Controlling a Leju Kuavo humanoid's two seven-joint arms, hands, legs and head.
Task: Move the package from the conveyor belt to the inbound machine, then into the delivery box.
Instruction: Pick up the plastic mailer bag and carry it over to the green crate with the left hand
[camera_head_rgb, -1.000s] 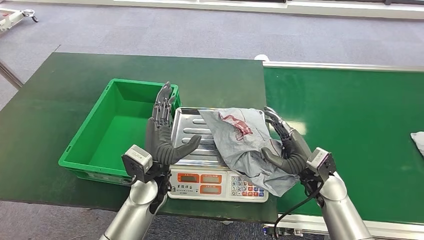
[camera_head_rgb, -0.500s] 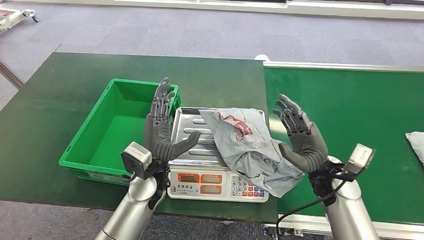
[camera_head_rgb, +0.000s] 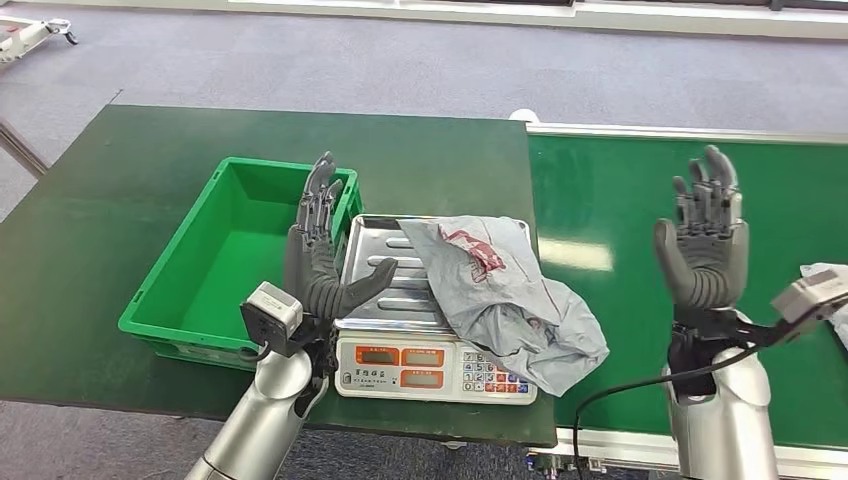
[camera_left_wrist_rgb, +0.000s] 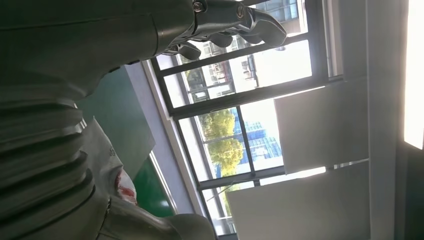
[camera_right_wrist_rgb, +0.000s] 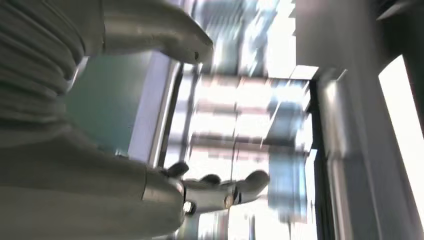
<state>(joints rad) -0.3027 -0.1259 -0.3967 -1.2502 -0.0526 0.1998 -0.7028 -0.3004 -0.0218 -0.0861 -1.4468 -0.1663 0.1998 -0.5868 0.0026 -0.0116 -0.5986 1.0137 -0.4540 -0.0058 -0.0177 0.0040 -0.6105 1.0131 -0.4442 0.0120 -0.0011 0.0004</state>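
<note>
On scale tray (camera_head_rgb: 375, 262): grey pkg (camera_head_rgb: 500, 290); green bin (camera_head_rgb: 235, 262) beside.

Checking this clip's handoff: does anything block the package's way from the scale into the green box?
Only the left hand: it stands open over the scale's box-side edge, between the package and the box.
</note>
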